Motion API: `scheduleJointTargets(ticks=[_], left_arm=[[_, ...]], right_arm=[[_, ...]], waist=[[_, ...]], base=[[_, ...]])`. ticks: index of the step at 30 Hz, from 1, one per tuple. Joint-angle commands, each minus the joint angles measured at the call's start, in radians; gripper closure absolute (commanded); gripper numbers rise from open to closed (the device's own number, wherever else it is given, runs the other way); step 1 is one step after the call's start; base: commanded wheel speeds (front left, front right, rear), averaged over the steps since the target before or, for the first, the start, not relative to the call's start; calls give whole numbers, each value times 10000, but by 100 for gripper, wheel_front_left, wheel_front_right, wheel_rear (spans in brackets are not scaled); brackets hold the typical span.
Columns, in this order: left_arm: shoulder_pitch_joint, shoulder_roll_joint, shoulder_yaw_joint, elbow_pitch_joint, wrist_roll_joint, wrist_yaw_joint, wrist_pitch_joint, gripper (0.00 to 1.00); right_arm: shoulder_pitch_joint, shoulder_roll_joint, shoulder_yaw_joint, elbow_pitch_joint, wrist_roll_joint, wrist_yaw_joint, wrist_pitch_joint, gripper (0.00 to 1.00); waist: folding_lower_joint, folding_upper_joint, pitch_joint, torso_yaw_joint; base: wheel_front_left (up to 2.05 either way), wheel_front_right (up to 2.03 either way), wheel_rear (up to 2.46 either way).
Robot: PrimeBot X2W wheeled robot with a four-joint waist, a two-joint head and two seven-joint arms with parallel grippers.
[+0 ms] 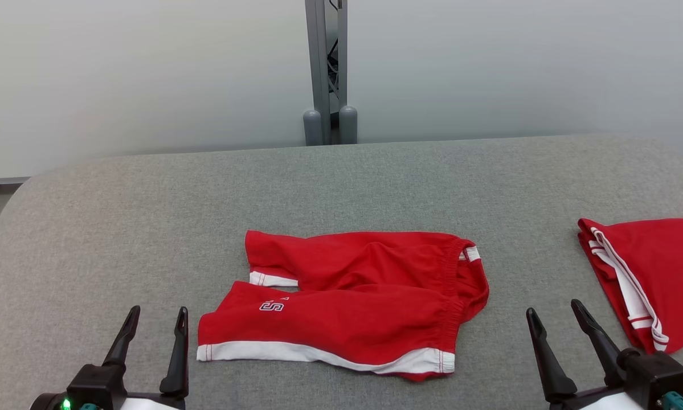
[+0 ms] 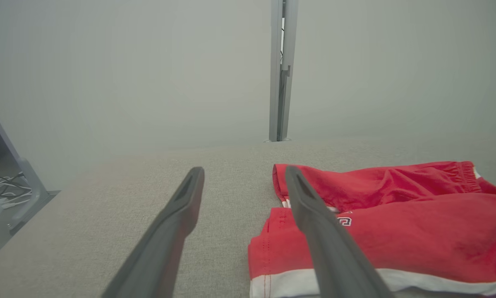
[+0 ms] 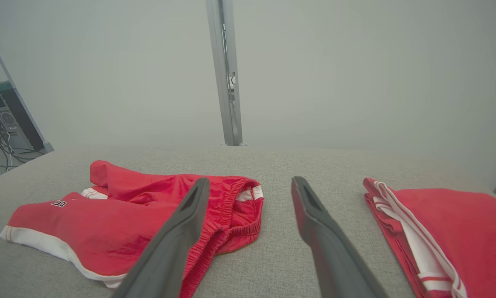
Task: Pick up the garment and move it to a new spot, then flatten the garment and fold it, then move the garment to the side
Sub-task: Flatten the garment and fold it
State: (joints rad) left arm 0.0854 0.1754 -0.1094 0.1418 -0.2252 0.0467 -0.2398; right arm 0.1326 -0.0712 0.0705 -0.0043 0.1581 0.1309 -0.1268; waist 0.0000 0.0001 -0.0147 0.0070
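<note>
Red shorts (image 1: 347, 307) centre | folded red garment (image 1: 660, 267) right | post (image 1: 318, 68) behind

A grey fabric-covered tabletop (image 1: 375, 176) spreads under and ahead of the jaws. Straight beyond them a grey metal post (image 1: 325, 68) rises against a plain pale wall (image 1: 147, 74). Well left of the jaws, loose cables (image 2: 1, 192) lie by a grey frame (image 2: 26, 182).

We note a bench (image 1: 147, 216) covered in grey woven fabric, its far corners rounded. Near its middle we record red shorts (image 1: 364, 296) with white hem trim, legs pointing left, elastic waistband to the right, the farther leg somewhat rumpled. Well apart, at the bench's right edge, lies a folded red garment (image 1: 654, 273) with white stripes, flat on the fabric.
</note>
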Motion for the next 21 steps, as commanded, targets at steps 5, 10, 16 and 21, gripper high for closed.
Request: scheduleJointTargets(ticks=[5, 10, 16, 21], left_arm=[[-163, 61, -20, 17, -95, 69, 124, 0], [-369, 95, -249, 361, -589, -376, 1333, 0], [-652, 248, -379, 1163, -1352, -927, 3077, 0], [-1067, 382, -415, 1765, -1751, -1208, 3732, 0]], right_arm=[[0, -14, 143, -128, 38, -4, 129, 0], [146, -400, 873, 75, 302, -4, 923, 0], [153, -919, 1968, 363, 757, -4, 1724, 0], [-250, -1167, 2598, 771, 1128, -4, 1890, 0]], waist=[[0, -1, 54, 54], [0, -1, 230, 140], [0, -1, 629, 109], [0, -1, 984, 101]], base=[[0, 0, 0], [0, 0, 0], [0, 0, 0], [0, 0, 0]])
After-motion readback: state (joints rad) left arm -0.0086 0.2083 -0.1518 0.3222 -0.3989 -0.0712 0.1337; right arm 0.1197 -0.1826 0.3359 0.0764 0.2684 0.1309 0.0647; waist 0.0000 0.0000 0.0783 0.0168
